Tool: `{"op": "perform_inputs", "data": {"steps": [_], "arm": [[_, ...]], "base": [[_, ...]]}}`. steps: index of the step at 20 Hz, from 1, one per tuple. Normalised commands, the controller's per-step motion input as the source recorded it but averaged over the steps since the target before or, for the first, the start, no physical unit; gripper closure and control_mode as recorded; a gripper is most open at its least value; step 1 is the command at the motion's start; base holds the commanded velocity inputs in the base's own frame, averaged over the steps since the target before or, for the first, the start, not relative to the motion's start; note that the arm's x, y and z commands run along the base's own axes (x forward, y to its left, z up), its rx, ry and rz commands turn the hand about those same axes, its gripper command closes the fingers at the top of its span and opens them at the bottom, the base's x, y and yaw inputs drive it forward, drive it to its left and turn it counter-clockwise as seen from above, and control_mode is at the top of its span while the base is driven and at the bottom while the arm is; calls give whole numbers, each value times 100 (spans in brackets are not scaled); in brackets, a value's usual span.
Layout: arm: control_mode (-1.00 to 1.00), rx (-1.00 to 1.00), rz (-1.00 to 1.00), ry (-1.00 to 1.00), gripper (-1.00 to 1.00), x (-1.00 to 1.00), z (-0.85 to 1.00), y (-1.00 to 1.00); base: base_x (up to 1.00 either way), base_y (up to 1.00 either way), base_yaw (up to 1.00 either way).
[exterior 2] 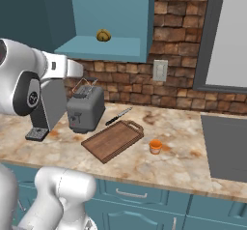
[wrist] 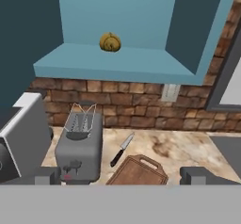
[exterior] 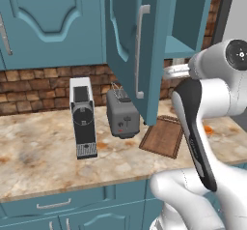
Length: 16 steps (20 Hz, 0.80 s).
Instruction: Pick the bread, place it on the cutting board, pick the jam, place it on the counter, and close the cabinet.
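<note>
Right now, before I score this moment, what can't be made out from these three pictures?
- Bread: left base view, the open cabinet door hides the shelf it sits on.
- Jam: left base view, the arm covers nearly all of it; label too small in the right base view.
- Cutting board: hand view, near end cut off by the bottom edge.
- Gripper: hand view, just the fingertips show, set wide apart, empty.

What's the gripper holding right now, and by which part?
Nothing. The gripper has its jaws wide apart with nothing between them; the bread sits on the cabinet shelf, the jam on the counter.
</note>
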Motion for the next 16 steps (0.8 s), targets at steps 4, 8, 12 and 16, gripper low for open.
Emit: {"op": "perform_inputs", "data": {"steps": [4, 8, 12, 16], "arm": [[-100, 0, 0, 0, -100, 21, 15, 6], [-100, 0, 0, 0, -100, 17, 16, 0], [-100, 0, 0, 0, -100, 18, 14, 0], [-100, 0, 0, 0, -100, 14, 3, 0]], "base": [[0, 0, 0], [0, 0, 0], [0, 0, 0], [0, 0, 0]]}}
